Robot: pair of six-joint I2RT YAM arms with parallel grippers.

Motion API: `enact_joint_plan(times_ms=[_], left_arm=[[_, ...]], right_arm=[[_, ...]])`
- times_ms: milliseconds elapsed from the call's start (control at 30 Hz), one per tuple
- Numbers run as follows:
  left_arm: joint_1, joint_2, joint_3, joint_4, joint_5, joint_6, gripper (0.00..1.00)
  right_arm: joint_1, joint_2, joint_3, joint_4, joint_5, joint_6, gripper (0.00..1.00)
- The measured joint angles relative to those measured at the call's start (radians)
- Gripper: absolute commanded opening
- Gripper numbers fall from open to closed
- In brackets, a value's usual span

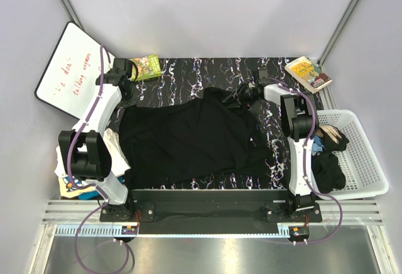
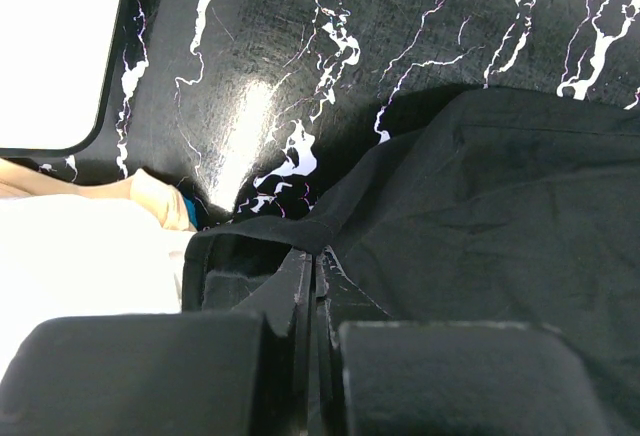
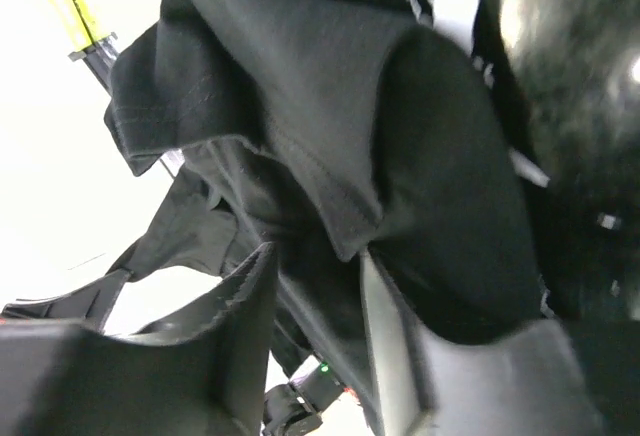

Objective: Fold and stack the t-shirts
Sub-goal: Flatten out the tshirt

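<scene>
A plain black t-shirt (image 1: 188,139) lies spread over the middle of the black marbled table (image 1: 188,73). My left gripper (image 1: 129,98) is at the shirt's far left corner. In the left wrist view its jaws (image 2: 312,261) are pressed together on the shirt's hem (image 2: 480,206). My right gripper (image 1: 242,92) is at the shirt's far right edge. In the right wrist view it (image 3: 318,256) is closing on a bunched fold of the black cloth (image 3: 330,106). White t-shirts (image 1: 75,180) lie piled at the left edge, also in the left wrist view (image 2: 80,256).
A whiteboard (image 1: 69,66) with red writing leans at the far left. A green packet (image 1: 146,66) and a book (image 1: 308,73) lie at the table's far edge. A white slatted basket (image 1: 361,161) at the right holds dark clothes (image 1: 328,170).
</scene>
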Motion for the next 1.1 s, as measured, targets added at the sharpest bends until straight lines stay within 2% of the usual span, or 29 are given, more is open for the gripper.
enact_joint_plan(times_ms=[33,67,267,300,467,733,1100], left_arm=[[0.0,0.0,-0.002,0.002,0.0,0.0,0.0],[0.0,0.0,-0.002,0.002,0.0,0.0,0.0],[0.0,0.0,-0.003,0.003,0.0,0.002,0.0],[0.0,0.0,-0.003,0.004,0.0,0.004,0.0],[0.0,0.0,-0.004,0.004,0.0,0.005,0.0],[0.0,0.0,-0.021,0.011,-0.006,0.008,0.0],[0.0,-0.007,-0.02,0.012,-0.021,0.019,0.0]], right_arm=[[0.0,0.005,0.003,0.0,0.002,-0.002,0.3],[0.0,0.008,0.004,0.0,0.006,-0.002,0.18],[0.01,0.013,0.009,0.001,0.063,-0.012,0.06],[0.011,0.013,0.009,0.002,0.072,-0.016,0.01],[0.019,-0.002,0.005,0.006,0.127,-0.033,0.0],[0.019,-0.14,-0.01,0.031,0.207,-0.069,0.0],[0.02,-0.243,0.044,0.05,0.238,-0.135,0.0]])
